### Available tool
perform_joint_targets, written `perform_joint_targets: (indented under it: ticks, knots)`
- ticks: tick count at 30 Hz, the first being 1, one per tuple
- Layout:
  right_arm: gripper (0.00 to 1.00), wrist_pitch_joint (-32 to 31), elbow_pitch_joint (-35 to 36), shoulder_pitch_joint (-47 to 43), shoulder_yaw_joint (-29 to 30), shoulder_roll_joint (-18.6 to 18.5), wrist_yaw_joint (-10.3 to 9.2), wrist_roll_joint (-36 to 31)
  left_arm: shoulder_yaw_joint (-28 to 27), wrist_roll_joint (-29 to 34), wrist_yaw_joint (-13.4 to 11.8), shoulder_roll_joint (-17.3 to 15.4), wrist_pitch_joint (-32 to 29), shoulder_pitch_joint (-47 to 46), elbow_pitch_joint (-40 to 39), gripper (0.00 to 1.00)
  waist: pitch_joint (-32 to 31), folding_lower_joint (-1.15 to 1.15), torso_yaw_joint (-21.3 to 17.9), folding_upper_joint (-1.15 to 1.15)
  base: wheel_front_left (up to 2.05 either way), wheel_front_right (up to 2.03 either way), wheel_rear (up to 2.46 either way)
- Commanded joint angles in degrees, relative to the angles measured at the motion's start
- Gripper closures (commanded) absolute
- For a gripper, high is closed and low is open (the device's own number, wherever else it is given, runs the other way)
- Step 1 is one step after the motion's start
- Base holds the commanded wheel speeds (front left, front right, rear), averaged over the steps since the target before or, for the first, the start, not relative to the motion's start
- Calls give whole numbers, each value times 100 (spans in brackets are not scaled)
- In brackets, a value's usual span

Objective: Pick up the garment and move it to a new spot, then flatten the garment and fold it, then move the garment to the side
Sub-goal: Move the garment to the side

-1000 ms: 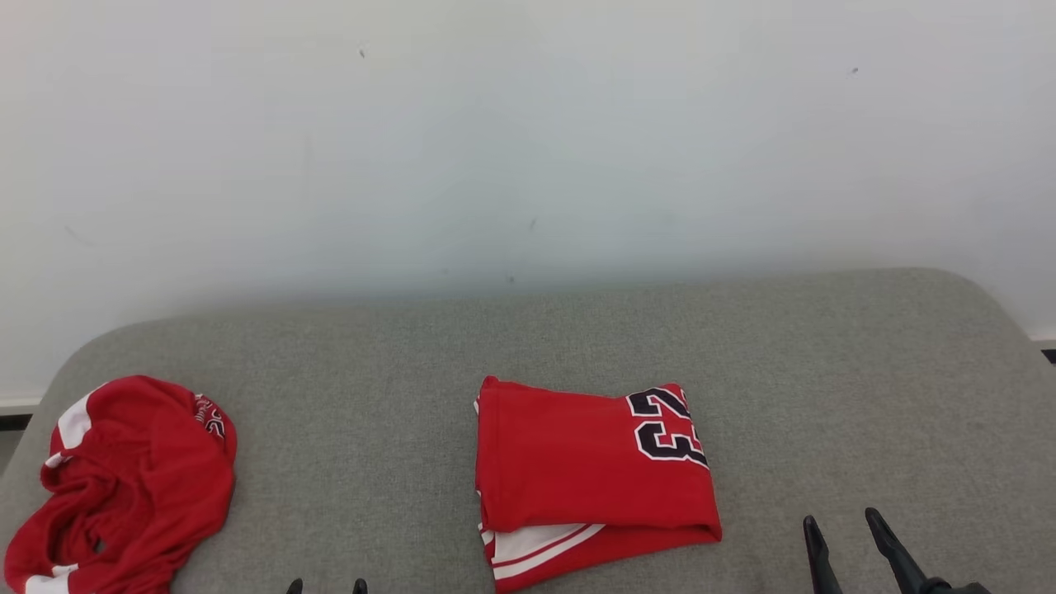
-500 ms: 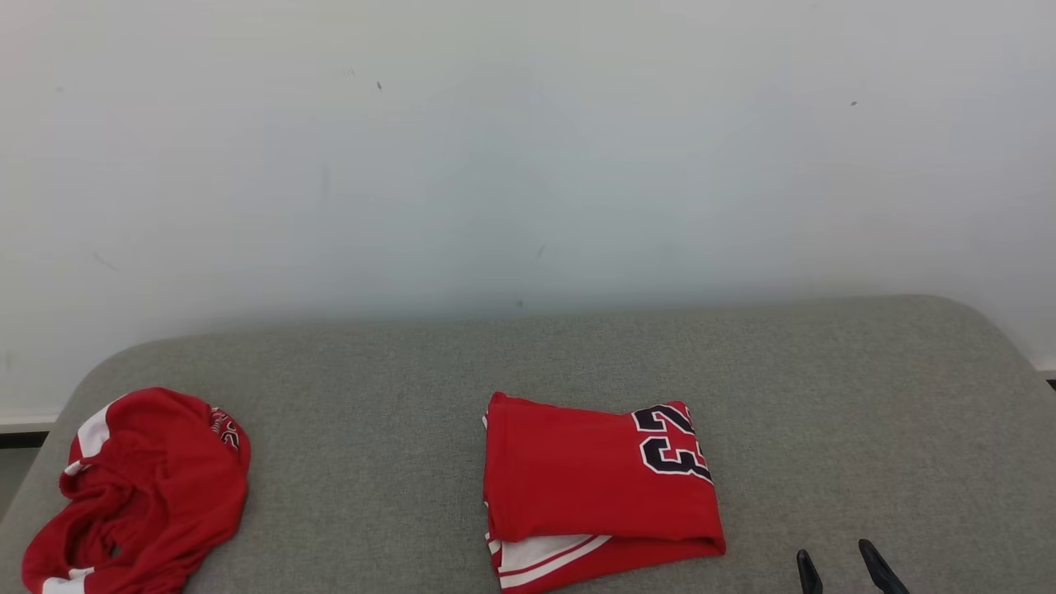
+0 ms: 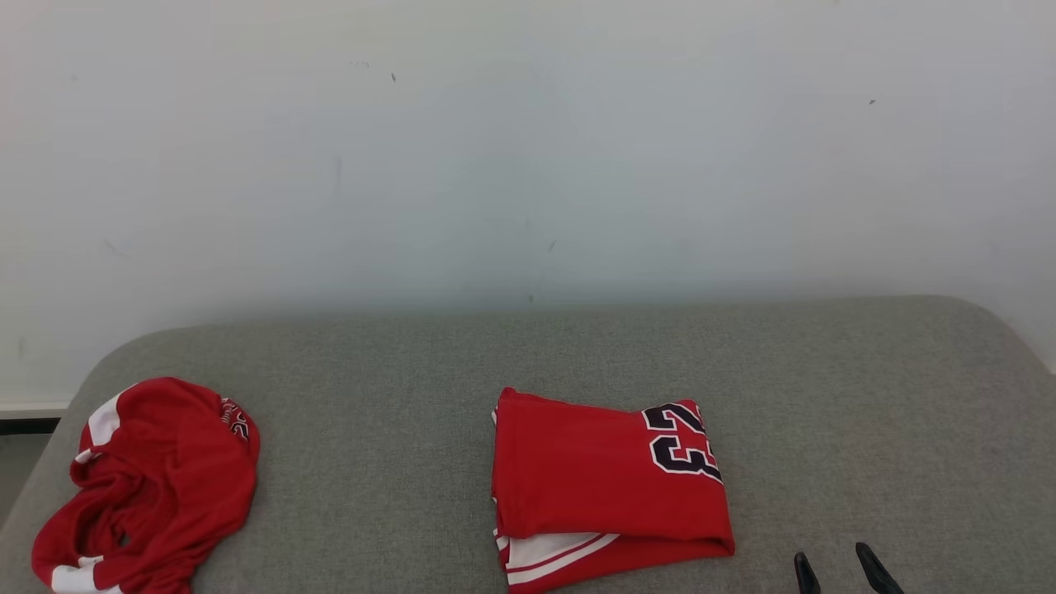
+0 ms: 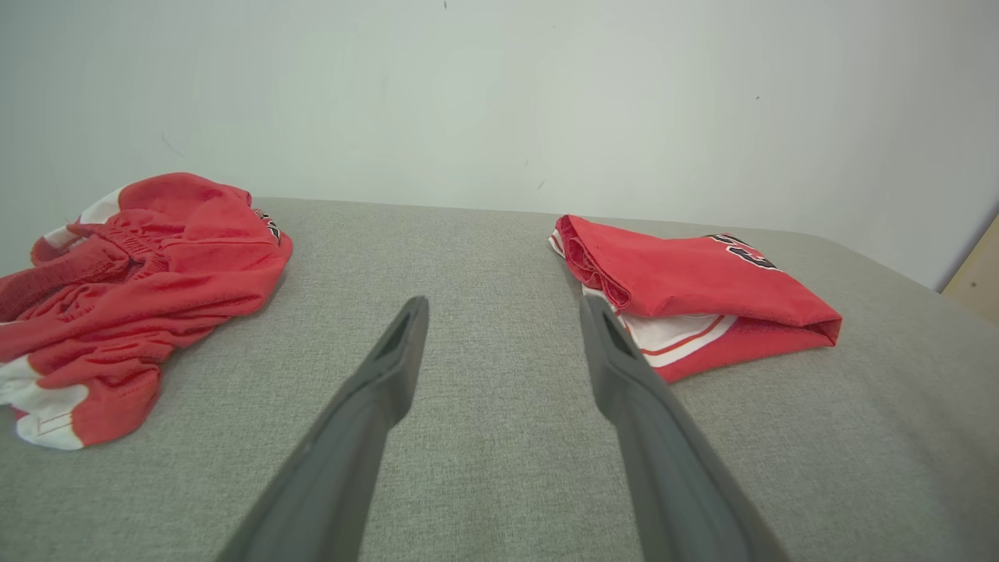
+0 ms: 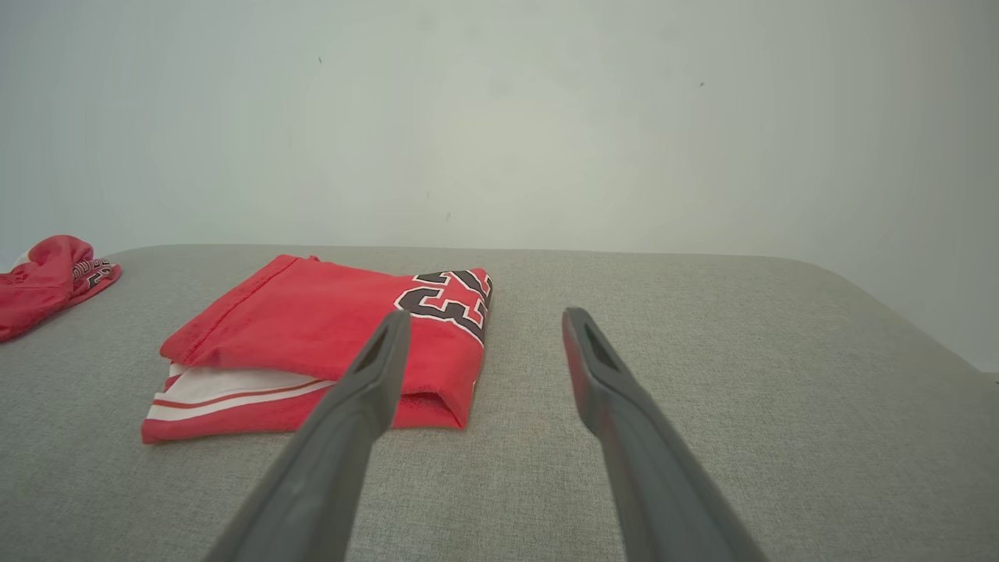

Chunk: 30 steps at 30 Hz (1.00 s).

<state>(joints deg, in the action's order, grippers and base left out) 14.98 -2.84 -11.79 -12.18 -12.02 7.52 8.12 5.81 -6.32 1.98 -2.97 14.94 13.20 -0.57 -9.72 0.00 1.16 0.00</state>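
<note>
Head view looks down on a tabletop (image 3: 825, 371) covered with grey fabric, standing against a pale wall (image 3: 528, 165). Two red garments lie on it. The folded garment (image 3: 602, 487), with a dark number (image 3: 681, 441) on its top layer, lies near the front edge, about at the middle of that edge, and it looks flat and neat. The crumpled garment (image 3: 157, 487) lies in a heap at the front left corner, well apart from the folded one. The right tool (image 3: 833, 559) shows at the front edge, near the right side of the folded garment; its two fingers stand apart and hold nothing. The left tool (image 4: 503, 308), seen from its own wrist, is also wide open and empty, and it points at the cloth between the two garments.

I judge that the folding is finished and the step in hand is to move the folded garment to the side. To do it well, the tools should pinch through all layers together at two sides and carry it low and level, so that the fold does not fall open. There is room toward the right edge.
</note>
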Motion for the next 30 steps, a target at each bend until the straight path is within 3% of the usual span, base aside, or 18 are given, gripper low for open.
perform_joint_targets:
  ticks: [1,23,27,30]
  knots:
    - [0,26,-7,-1,-15,-22,-6,14,-18,76,22,5,29,79,-6,0,2,0,7,0,0,0,0]
    - [0,26,-61,88,-33,64,-6,239,109,2,-106,7,29,-74,-50,0,201,0,121,0,0,0,0]
    - [0,26,-309,314,-267,8,-6,688,147,3,-101,7,29,-174,-90,0,335,0,147,0,0,0,0]
    - [0,26,-704,698,-405,47,-6,1743,228,33,-118,6,29,-269,-148,0,483,0,177,0,0,0,0]
